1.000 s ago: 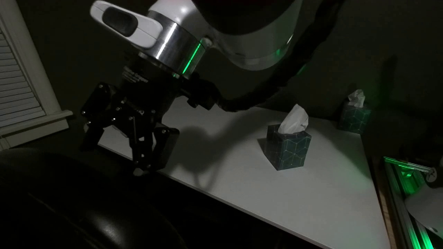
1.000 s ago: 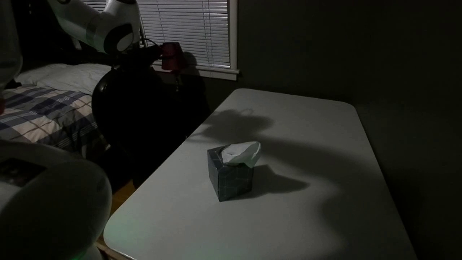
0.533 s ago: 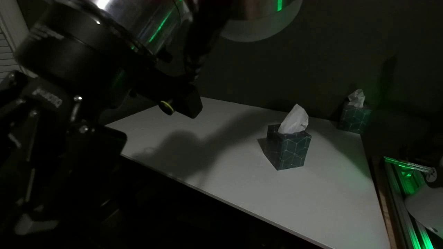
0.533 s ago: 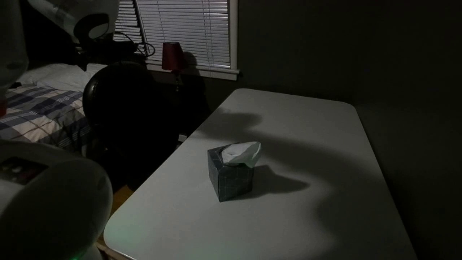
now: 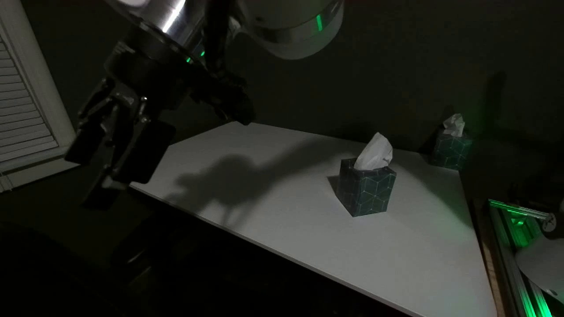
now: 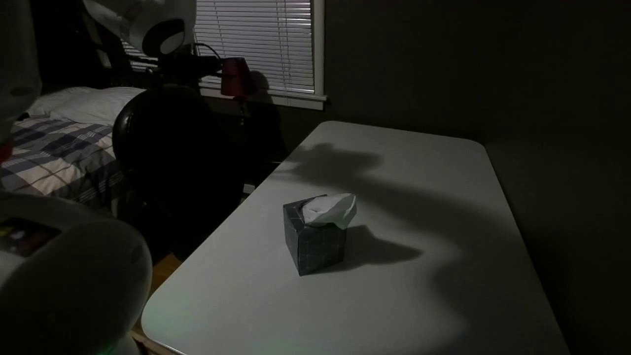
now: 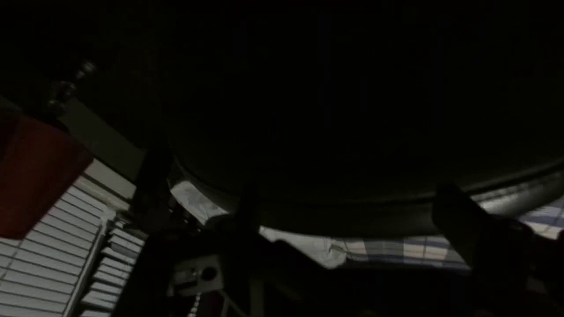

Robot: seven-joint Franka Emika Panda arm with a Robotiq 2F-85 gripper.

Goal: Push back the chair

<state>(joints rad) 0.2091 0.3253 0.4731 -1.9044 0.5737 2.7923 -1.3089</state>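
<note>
Arm (image 5: 295, 35) and gripper (image 7: 349, 193) have drawn farther off in both exterior views since half a second ago, jaws wide apart, nothing held. Pushing this high could make them skid over the smooth, rounded back or merely swivel the chair (image 6: 172, 158). Tilted, the gripper slants down toward the chair, which stands beside the white table (image 6: 236, 305), the bed (image 6: 54, 162) beyond.

In the wrist view, the chair (image 7: 370, 154) is cut off by the right edge, the red lampshade (image 7: 39, 176) by the left, the gripper (image 7: 349, 193) by the bottom.
</note>
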